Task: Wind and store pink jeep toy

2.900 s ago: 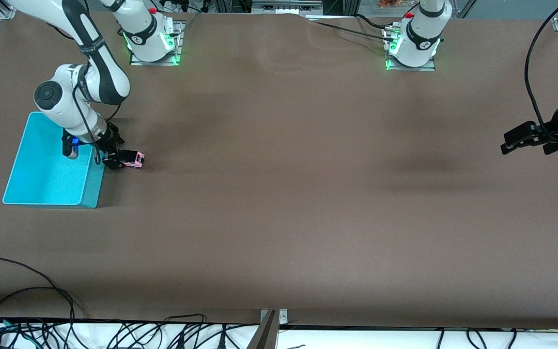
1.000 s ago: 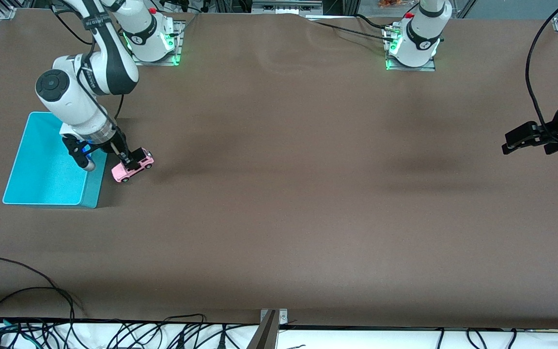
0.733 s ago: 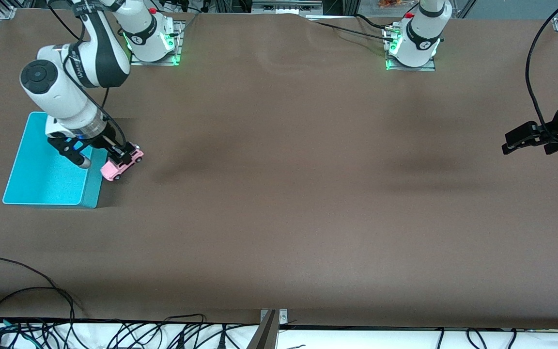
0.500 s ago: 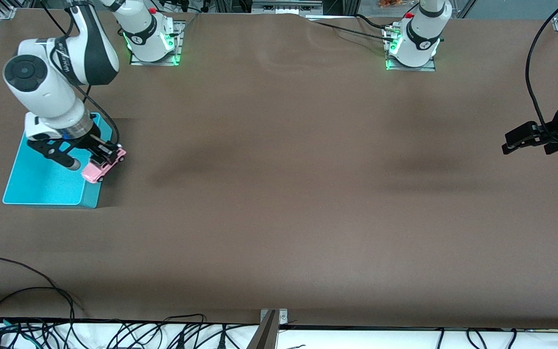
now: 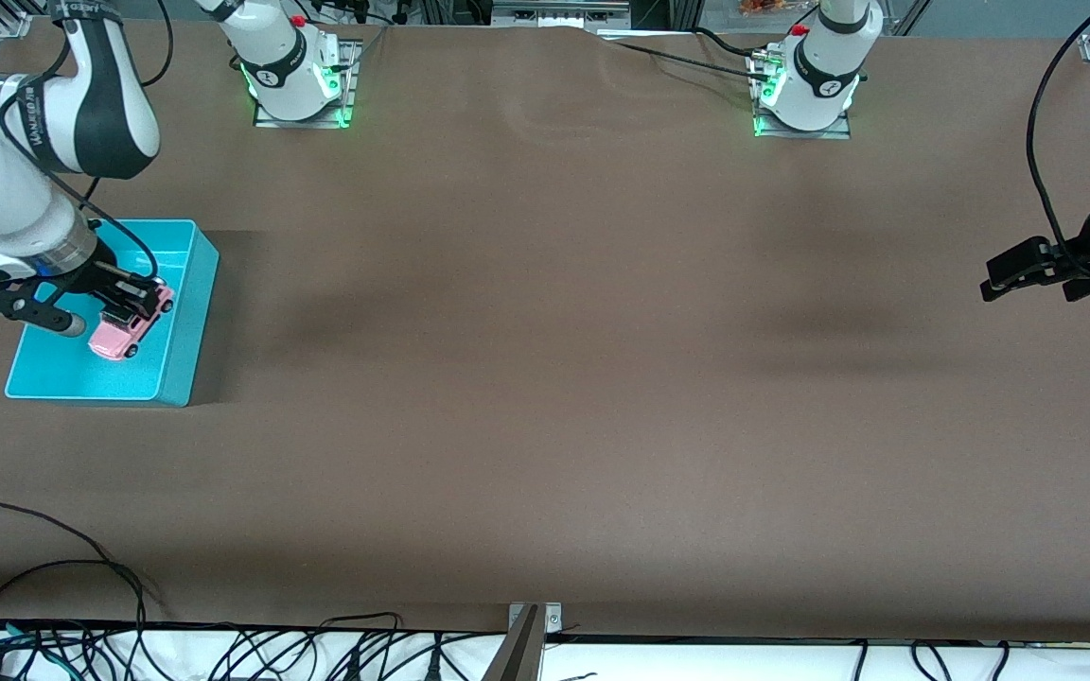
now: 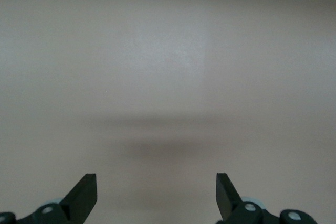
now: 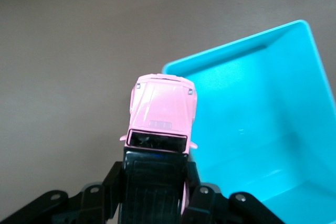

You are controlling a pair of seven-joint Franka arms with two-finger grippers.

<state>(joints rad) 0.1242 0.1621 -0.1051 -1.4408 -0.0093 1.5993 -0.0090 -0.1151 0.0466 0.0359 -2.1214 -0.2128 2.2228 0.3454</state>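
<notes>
From across the room, the right pincer (image 5: 133,305) hangs over the turquoise bin (image 5: 187,312) at the right arm's end of the tabletop (image 5: 545,378), clamped on the pink jeep toy (image 5: 129,326). The jeep is held in the air above the bin's open inside, tilted, nose pointing down toward the front camera. From this high view the fingers hide the black rear of the car, and only the pink body and small dark wheels show clearly.

The right wrist view fills that in: the pink jeep toy (image 7: 160,111) is seen from above its black roof, with the fingers (image 7: 113,182) pressed against both sides of the dark rear half and the pink bonnet sticking out ahead. Below it lies the turquoise bin (image 7: 294,40), its rim and inner walls plain to see, and the part of its floor that shows holds nothing. The jeep's nose overlaps the bin's edge in this view.

The left pincer (image 5: 999,279) waits over the left arm's end of the tabletop. The left wrist view shows what the high view does not: the left pincer (image 6: 156,198) has its two dark fingers (image 6: 84,195) spread wide apart, with only bare surface between them.
</notes>
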